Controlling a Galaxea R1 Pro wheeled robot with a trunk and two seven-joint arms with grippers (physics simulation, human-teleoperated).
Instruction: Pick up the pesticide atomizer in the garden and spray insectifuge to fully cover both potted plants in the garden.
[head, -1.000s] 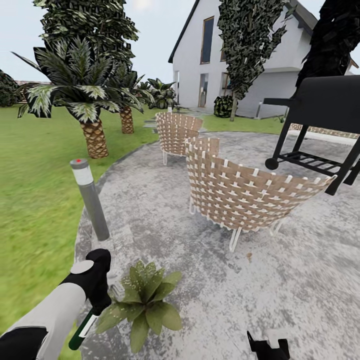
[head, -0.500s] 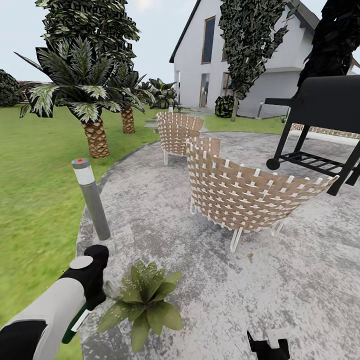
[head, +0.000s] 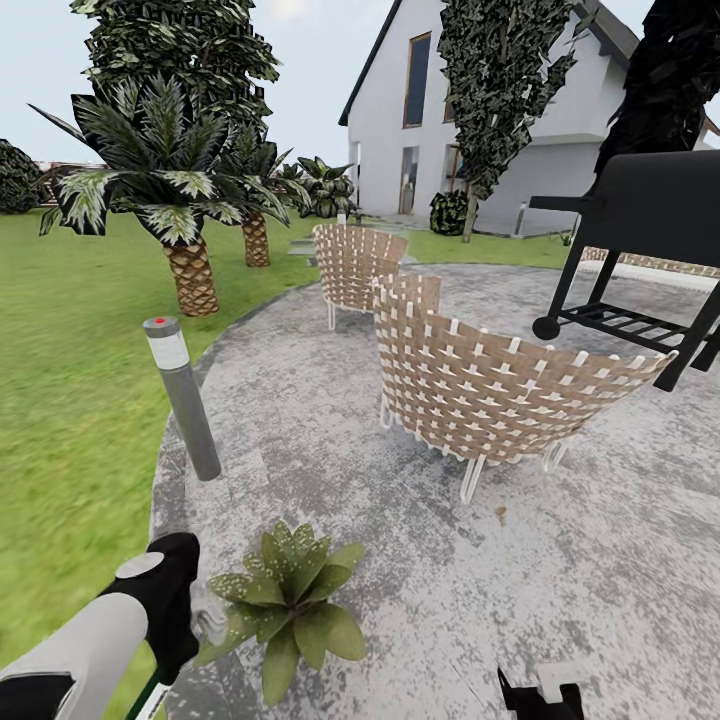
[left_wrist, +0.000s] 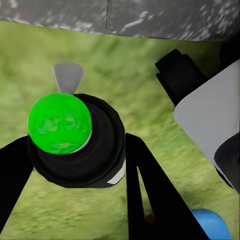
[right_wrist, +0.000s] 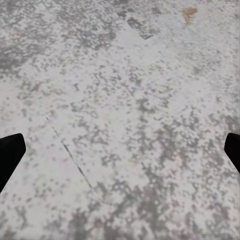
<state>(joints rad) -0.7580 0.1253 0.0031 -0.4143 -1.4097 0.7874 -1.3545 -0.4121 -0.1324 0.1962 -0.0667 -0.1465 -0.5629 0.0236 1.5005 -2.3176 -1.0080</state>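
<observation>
Head view showed you a grey paved circle (head: 560, 560) ringed by lawn (head: 70, 400), with two woven chairs (head: 490, 385), a black grill (head: 640, 230), a bollard lamp (head: 183, 397) and a house (head: 450, 110) behind. One potted plant (head: 285, 605) sat on the paving just beside your left gripper (left_wrist: 75, 150), whose jaws clamped the pesticide atomizer (left_wrist: 75, 142) over grass. Your right gripper (right_wrist: 120, 155) had its jaws spread wide above bare paving.
</observation>
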